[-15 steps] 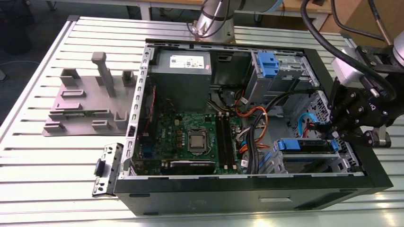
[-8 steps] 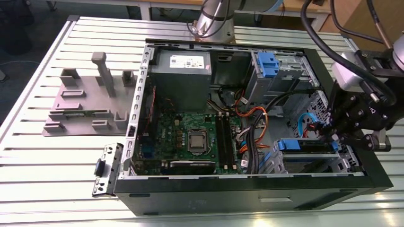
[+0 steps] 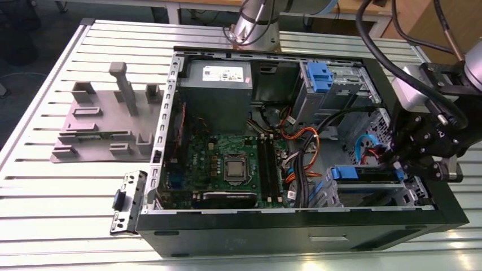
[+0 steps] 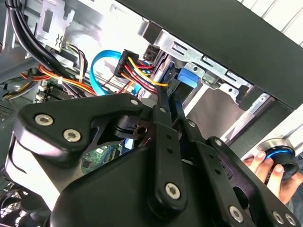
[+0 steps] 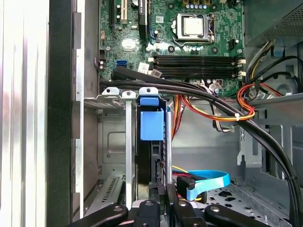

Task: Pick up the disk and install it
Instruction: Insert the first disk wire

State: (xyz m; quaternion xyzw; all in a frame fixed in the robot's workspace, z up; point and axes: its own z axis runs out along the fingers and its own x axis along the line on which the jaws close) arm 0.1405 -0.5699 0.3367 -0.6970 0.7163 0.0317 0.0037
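The grey stand (image 3: 105, 121) on the desk (image 3: 45, 197) at the exterior view's left holds a thin green circuit board. The disk (image 3: 367, 174) now sits edge-on in the drive cage of the open computer case (image 3: 301, 226), blue bracket showing; judged nearly seated. At the right, the arm reaches down over the case wall, its tool (image 5: 161, 196) narrowed onto the disk's end.
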